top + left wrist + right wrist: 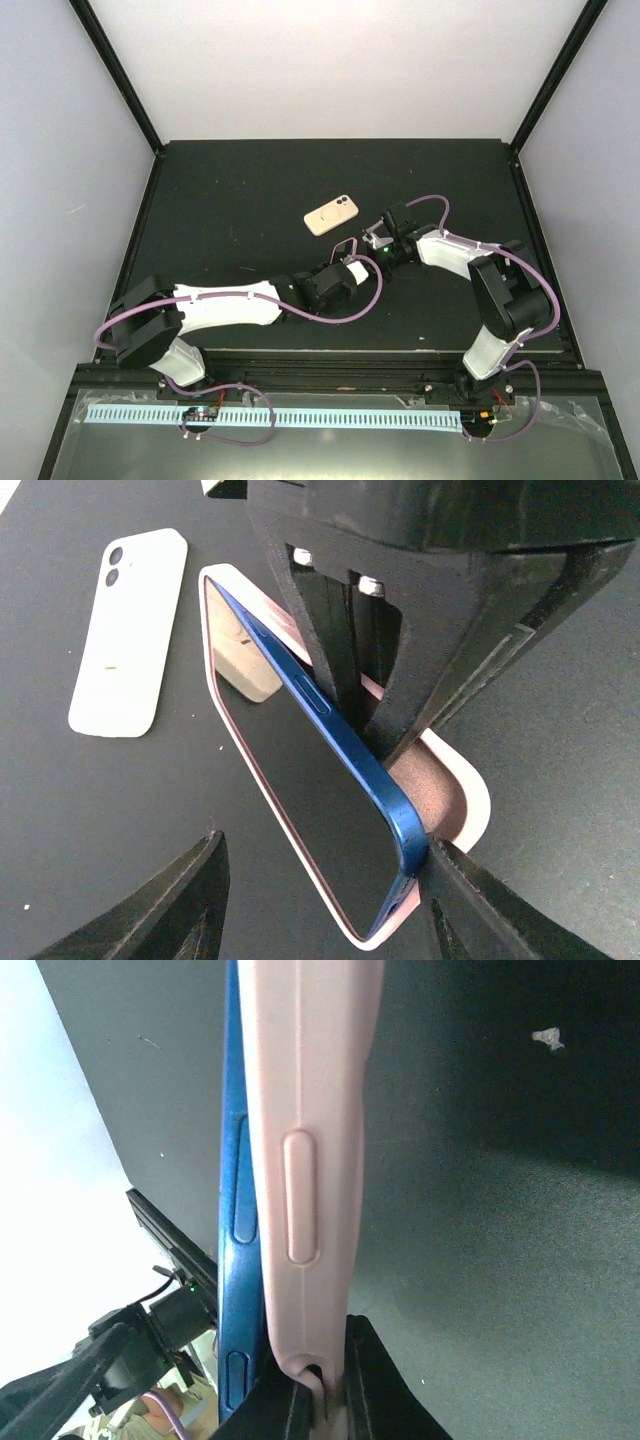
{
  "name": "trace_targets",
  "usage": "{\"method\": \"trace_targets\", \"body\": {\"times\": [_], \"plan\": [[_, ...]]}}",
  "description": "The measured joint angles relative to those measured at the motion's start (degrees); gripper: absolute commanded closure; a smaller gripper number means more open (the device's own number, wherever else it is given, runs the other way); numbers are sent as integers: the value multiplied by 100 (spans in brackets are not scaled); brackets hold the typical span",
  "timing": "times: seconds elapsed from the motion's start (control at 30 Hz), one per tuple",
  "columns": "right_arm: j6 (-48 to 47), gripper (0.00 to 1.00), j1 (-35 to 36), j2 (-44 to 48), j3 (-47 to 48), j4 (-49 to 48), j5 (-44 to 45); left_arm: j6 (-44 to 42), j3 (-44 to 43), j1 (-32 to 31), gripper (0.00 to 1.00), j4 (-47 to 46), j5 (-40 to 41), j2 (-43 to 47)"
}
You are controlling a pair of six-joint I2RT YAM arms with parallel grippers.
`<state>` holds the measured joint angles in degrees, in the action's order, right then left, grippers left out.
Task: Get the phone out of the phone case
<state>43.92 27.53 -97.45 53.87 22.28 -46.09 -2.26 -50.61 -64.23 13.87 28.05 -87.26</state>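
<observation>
A blue phone (345,742) with a dark screen stands half out of a pale pink case (455,790); one long side is lifted clear, the other sits in the case. In the top view the pair (346,246) is held on edge at the table's middle. My right gripper (322,1388) is shut on the pink case wall (310,1110), with the blue phone edge (238,1220) beside it. Its fingers (400,680) show in the left wrist view. My left gripper (325,845) is open around the phone's bottom end, its right fingertip (470,895) touching the blue corner.
A cream-white phone-shaped item (331,214) lies flat, back up, just beyond the grippers; it also shows in the left wrist view (128,632). The black table (230,200) has raised edges and white walls around it.
</observation>
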Motion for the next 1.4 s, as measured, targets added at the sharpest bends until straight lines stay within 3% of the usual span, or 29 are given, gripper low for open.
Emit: {"method": "trace_targets", "body": {"times": [0.23,0.5,0.57,1.13,1.4], "plan": [[2,99,-4,20,-7,-105,-24,15,0,-15,52,-42,291,-11],[391,99,-55,223,-249,-787,-262,50,-2,-227,93,-337,1051,-201],[415,99,-55,293,-245,-874,-254,94,-2,-256,98,-393,1165,-197],[-455,99,181,1045,341,-9,490,1003,2,-190,98,-111,1268,857],[-1010,99,-26,997,310,787,1906,1360,2,103,98,243,1591,2096]]}}
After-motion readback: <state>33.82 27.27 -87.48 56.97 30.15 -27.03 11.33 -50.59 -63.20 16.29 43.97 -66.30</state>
